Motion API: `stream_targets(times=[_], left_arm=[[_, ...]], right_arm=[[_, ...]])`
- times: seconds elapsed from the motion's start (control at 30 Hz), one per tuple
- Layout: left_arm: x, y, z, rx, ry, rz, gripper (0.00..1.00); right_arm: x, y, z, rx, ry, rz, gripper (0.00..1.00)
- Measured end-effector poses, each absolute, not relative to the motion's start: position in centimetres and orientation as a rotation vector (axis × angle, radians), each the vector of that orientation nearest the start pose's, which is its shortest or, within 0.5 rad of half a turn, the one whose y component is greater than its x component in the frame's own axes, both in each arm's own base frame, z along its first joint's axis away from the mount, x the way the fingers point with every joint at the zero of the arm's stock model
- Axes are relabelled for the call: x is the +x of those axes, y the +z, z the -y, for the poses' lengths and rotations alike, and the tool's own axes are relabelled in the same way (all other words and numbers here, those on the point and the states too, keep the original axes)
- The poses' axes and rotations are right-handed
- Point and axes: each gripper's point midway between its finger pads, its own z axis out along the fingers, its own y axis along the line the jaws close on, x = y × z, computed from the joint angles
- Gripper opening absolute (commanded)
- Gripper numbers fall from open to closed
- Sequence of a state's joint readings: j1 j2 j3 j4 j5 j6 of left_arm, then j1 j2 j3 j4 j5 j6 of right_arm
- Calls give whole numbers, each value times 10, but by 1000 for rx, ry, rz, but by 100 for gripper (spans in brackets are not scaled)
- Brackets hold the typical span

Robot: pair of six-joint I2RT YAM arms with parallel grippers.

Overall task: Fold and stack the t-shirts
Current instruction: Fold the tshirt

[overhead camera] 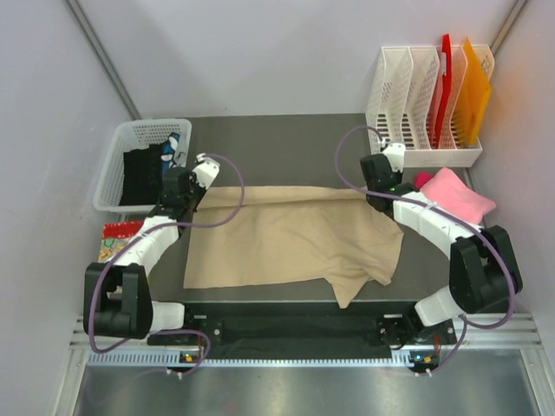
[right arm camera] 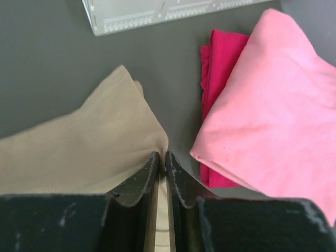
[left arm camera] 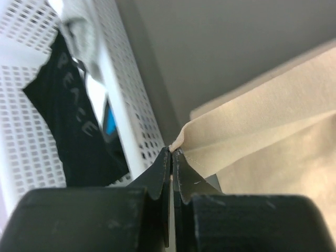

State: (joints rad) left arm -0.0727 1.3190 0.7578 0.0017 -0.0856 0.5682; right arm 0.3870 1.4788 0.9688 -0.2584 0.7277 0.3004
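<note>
left claw is pinched shut on a folded edge of the tan t-shirt, its two black jaws pressed together with only a sliver of cloth peeking out at the tips. right claw is clamped just as narrow on the shirt's other far corner, with cloth running down between the jaws. the shirt lies spread across the middle of the dark table. its far edge runs in a line between the two claws and a fold shows along it, while a loose flap trails to the near right, close to the table's front edge. by the left arm lies a colourful packet. just left of the left claw stands a white mesh basket with a black garment inside, pale letters on it. right of the right claw, apart from the tan cloth, a folded pink t-shirt rests on a folded magenta one. farthest back, in the right corner, a white file rack holds a red board and an orange board.
</note>
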Motion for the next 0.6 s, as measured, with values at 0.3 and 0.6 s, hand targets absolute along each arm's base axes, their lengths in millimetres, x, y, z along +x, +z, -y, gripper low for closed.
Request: stream_targets(times=[0.3,0.6], left_arm=[[348,87,-6,726,342,-2128,9],[337,97,-8,749,346,-2132,23]], right_arm=[[341,94,-41,256,-465,-2223,41],[354,146,-49,312,-355,-2114,43]])
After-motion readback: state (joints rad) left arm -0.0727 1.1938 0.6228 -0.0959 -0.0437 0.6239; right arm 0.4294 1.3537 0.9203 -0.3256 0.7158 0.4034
